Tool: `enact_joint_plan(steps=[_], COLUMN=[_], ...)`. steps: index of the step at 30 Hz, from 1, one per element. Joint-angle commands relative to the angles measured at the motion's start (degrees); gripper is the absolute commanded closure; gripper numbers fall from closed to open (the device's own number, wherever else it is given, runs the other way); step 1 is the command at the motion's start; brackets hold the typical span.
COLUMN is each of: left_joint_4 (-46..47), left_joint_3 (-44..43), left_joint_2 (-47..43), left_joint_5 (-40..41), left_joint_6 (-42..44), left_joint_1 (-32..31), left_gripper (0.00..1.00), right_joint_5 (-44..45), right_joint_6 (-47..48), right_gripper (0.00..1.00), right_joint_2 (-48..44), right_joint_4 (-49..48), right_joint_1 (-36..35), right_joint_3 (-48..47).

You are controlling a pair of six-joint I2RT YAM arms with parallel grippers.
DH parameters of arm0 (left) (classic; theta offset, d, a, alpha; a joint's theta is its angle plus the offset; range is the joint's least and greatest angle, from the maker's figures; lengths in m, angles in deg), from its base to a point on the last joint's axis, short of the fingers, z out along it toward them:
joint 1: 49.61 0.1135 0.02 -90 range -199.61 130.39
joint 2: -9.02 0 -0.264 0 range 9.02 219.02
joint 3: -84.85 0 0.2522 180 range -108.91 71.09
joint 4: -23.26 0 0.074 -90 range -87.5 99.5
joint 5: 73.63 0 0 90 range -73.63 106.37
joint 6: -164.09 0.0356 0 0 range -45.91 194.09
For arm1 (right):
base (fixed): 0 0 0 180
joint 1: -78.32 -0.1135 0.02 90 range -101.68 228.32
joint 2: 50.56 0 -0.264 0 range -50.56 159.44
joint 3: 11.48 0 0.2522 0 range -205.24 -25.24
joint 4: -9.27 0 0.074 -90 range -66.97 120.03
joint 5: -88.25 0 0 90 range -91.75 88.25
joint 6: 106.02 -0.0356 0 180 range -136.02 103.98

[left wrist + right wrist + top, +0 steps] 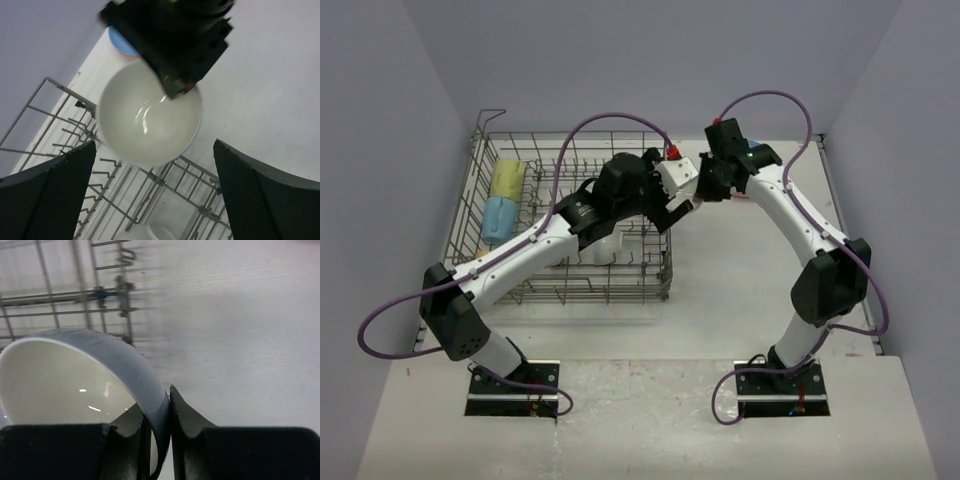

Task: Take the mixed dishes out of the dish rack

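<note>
Here, right claw (pixel 159 409) grips white bowl (pixel 60 380) by its rim at 2 o'clock of dish rack (pixel 590 296); left claw (pixel 155 155) gapes, empty.

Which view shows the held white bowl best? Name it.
Left wrist view: nearly the whole white bowl shows. Right wrist view: only part, rim pinched by the right gripper. Top view: the arms mostly hide it.
</note>
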State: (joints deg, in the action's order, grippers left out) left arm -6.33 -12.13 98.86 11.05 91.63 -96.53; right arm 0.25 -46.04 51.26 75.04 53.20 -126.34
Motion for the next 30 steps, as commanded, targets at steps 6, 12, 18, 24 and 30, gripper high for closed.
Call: enact_joint_plan(steps=[6, 12, 18, 24, 30], left_joint_4=[4.4, 5.6, 6.9, 6.3, 8.0], left_joint_3=[8.2, 20.4, 28.5, 32.8, 35.5], left_joint_2=[-10.6, -17.4, -23.4, -24.0, -23.7], left_joint_5=[2.2, -2.7, -5.9, -9.2, -11.7], left_joint_6=[-24.9, -36.7, -39.9, -42.0, -43.8], left_joint_1=[9.5, 20.1, 22.3, 23.7, 24.2], left_gripper=[0.00, 0.00, 0.00, 0.00, 0.00], right_joint_5=[-1.6, -2.2, -1.6, -0.8, 0.8], right_joint_6=[-1.6, 0.2, 1.5, 1.6, 0.1], right_gripper=[1.00, 1.00, 1.00, 0.95, 0.82], right_joint_2=[-13.8, -10.3, -4.1, 2.0, 5.6], right_joint_4=[-14.1, -21.5, -30.5, -28.5, -23.4], right_joint_1=[16.8, 24.2, 28.4, 28.7, 29.5], right_joint_3=[24.9, 31.0, 31.1, 28.5, 25.4])
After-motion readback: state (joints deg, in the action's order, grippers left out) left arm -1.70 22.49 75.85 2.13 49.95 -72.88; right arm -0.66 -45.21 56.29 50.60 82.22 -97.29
